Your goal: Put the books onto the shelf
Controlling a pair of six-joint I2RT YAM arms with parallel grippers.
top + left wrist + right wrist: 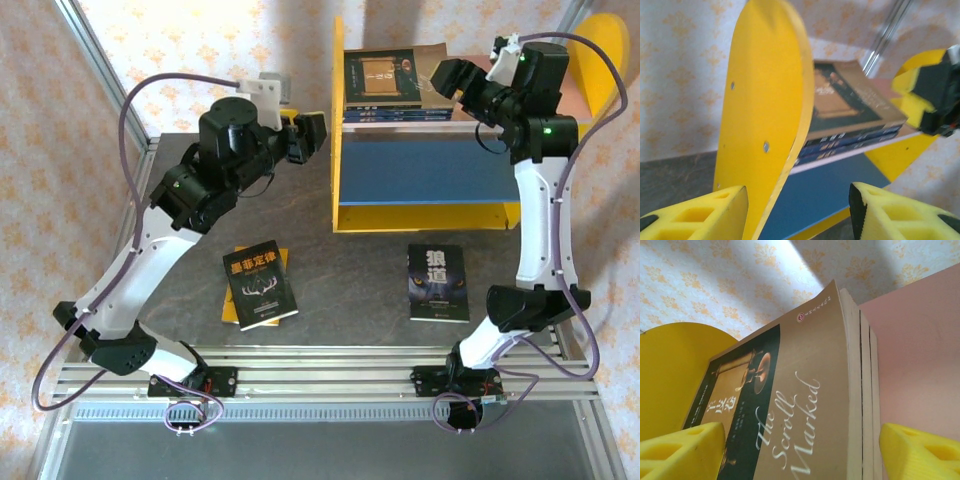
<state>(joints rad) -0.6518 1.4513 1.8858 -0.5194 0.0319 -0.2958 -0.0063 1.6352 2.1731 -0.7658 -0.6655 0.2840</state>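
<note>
Paper, thin, light, bendy: black book point(260, 287) and wolf book point(438, 284) flat on table point(350, 270), best pinched by an edge; left gripper point(308, 135) and right gripper point(452, 76) with fingers apart

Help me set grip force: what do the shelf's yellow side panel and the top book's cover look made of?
Side panel: probably painted wood or fibreboard, smooth yellow, screw heads showing. Top book cover: paper or card, matte brown, page edges visible beside it.

Bright even light, blurred wrist foregrounds
</note>
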